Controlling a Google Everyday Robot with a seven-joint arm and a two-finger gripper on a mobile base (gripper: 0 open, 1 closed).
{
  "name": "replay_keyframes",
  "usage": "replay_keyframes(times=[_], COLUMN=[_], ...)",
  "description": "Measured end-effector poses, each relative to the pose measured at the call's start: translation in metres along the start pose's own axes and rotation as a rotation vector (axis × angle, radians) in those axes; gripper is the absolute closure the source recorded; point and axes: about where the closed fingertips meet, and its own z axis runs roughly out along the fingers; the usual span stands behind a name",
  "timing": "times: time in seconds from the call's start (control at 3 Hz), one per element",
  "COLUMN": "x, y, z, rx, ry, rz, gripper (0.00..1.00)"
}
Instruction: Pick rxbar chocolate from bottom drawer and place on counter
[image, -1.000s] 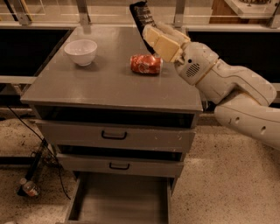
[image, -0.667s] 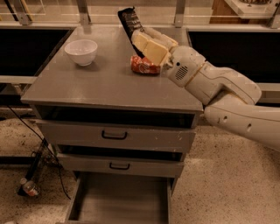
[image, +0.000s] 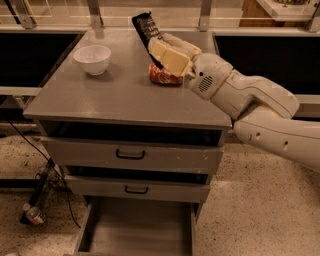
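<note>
We see the rxbar chocolate (image: 145, 27) clamped between the two tan fingers (image: 174, 59) of the gripper (image: 163, 56). Most of its black wrapper sticks out past the fingertips, up and to the left, tilted on a slant. The bar is off the surface, held above the rear middle of the counter (image: 115, 97). The gripper hangs just over the red-orange can (image: 161, 76), which lies flat on the counter beneath it. We cannot tell whether the two touch.

Compared with a second ago, the gripper and bar have shifted left and a little lower, from the counter's right rear toward its centre, so they now sit over the can rather than beside it. The white bowl (image: 92, 58) and the can have not moved.

The counter is smooth grey with a faint sheen. The bottom drawer (image: 140, 227) stands pulled out, a plain flat grey tray. The two shallower drawers (image: 131, 154) above it carry black handles. The arm (image: 255, 102) is glossy white with rounded segments. The bowl is round and plain, the can shiny, and the floor speckled.
</note>
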Motion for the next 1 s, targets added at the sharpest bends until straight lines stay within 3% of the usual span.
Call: replay_keyframes(times=[1.0], x=[0.054], y=[-0.007], z=[0.006], rx=[0.006], ry=[0.213], rz=[0.061], gripper=[1.00])
